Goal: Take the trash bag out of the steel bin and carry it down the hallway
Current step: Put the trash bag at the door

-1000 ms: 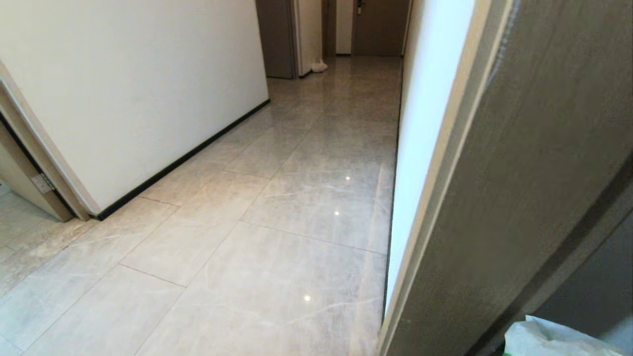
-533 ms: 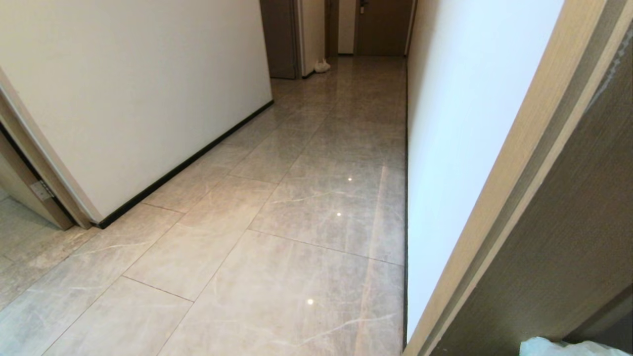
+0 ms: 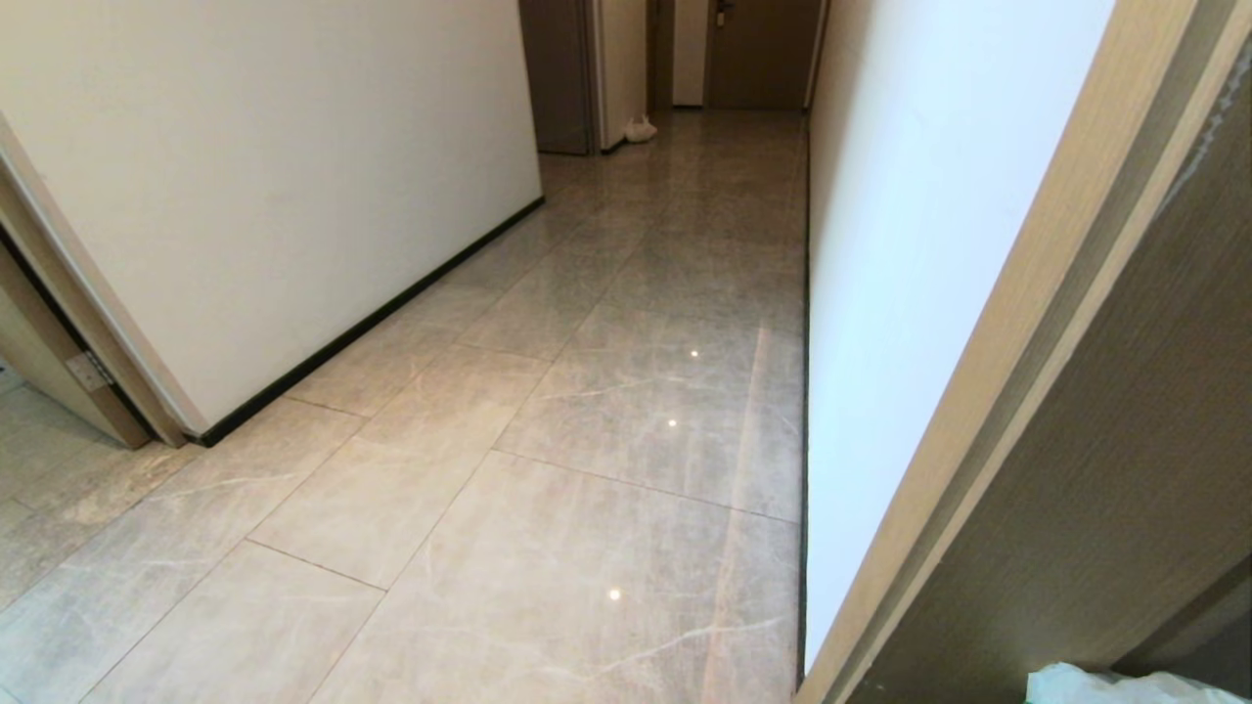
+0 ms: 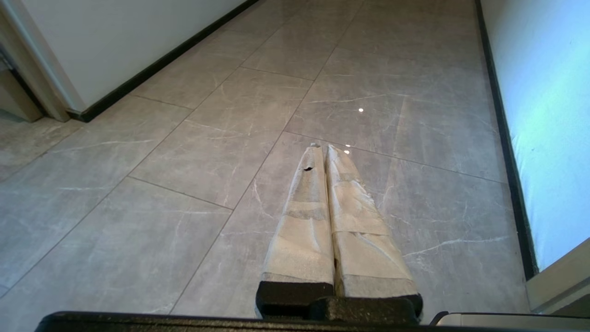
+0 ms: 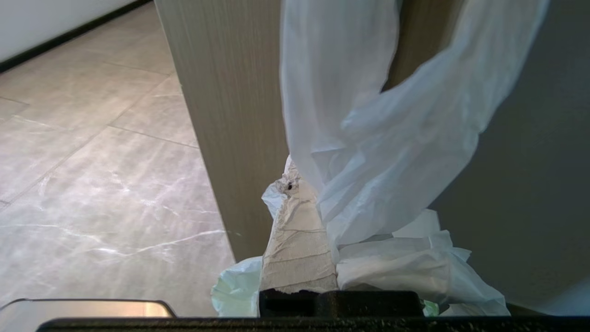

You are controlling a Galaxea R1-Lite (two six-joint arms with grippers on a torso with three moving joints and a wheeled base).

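Glossy grey marble-look floor tiles [image 3: 606, 469] run away down the corridor, ceiling lights glinting off them as small bright spots. On the left, a plain white wall [image 3: 293, 166] with a black baseboard [image 3: 372, 318] along its foot, ending at a pale wood door frame [image 3: 59, 293]. On the right, another white wall [image 3: 910, 293], and close up against it a grey-brown wood-grain door [image 3: 1105, 469] with a light wooden edge. Far down the end, dark brown doors [image 3: 763, 54] stand shut.

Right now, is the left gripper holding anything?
No, the left gripper is shut on nothing, with only bare floor tiles beneath it.
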